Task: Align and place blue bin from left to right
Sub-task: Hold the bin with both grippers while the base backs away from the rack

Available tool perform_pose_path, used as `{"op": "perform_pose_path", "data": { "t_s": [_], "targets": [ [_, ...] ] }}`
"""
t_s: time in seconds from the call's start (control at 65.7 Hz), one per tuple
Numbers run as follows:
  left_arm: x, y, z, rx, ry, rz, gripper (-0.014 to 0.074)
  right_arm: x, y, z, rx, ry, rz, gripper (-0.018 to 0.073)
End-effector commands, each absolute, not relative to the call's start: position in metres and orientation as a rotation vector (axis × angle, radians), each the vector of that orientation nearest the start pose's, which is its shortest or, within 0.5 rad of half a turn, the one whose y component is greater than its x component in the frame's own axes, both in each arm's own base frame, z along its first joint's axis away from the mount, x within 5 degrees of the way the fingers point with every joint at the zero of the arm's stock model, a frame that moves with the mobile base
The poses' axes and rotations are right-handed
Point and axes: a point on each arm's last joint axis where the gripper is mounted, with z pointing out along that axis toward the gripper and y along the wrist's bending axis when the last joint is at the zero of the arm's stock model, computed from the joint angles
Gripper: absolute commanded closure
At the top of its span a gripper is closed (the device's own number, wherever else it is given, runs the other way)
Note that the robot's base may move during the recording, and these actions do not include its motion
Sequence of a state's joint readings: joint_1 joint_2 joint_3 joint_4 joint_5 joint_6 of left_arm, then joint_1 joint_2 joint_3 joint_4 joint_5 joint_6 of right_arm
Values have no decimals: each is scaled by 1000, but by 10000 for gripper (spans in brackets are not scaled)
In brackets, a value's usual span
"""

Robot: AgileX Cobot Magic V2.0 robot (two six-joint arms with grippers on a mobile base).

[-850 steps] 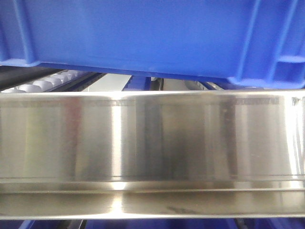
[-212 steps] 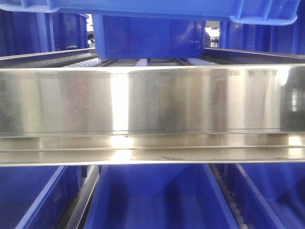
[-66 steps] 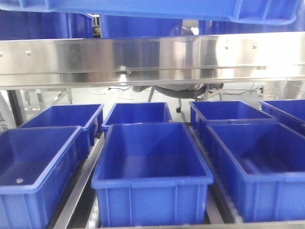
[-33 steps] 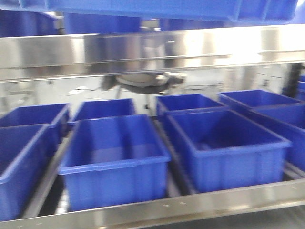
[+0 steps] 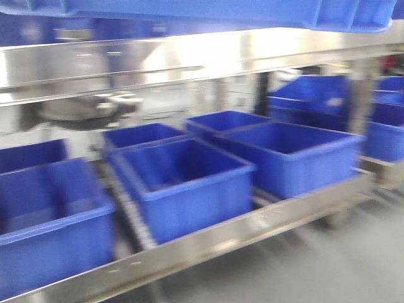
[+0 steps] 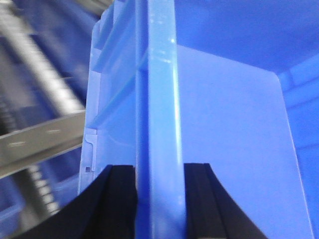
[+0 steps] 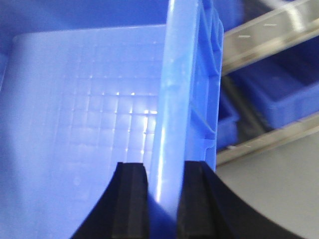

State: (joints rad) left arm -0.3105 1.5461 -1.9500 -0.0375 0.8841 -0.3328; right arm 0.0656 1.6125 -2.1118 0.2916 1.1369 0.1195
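I had the bin [image 5: 208, 11] up in the air, its underside running along the top edge of the front view, above the beam [image 5: 158, 60]. The left claw [image 6: 159, 172] was clamped tight on one side rim, a pad on each face of the wall. The right claw [image 7: 162, 169] pinched the opposite rim the same way. What the wrist cameras showed of the inside was bare: a gridded floor with nothing on it.

My worry was the hold. With two narrow pinches on smooth plastic, the bin could twist or slide out if the arms drifted out of step. The front view was smeared, so lining up by eye looked risky to me. Lowered blind, the bin could catch the beam or land on another bin's rim.

Below, behind the rail [image 5: 208, 243], sat the rack bins: one at lower left [image 5: 50, 214], one at centre [image 5: 183, 183], one at right [image 5: 290, 158], and more behind. All looked empty, as far as the blur allowed.
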Motion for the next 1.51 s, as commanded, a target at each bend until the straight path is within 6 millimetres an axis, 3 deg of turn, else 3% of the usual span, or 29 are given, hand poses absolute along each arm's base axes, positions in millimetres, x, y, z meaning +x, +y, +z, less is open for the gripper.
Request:
{"op": "perform_pose_path", "data": {
  "t_s": [0.0,1.492],
  "targets": [
    [298,-101,546,-23,1717,-551,708,315,43,532,12,2010,449,631],
    [298,-101,546,-23,1717,-551,708,315,43,532,12,2010,449,631]
  ]
}}
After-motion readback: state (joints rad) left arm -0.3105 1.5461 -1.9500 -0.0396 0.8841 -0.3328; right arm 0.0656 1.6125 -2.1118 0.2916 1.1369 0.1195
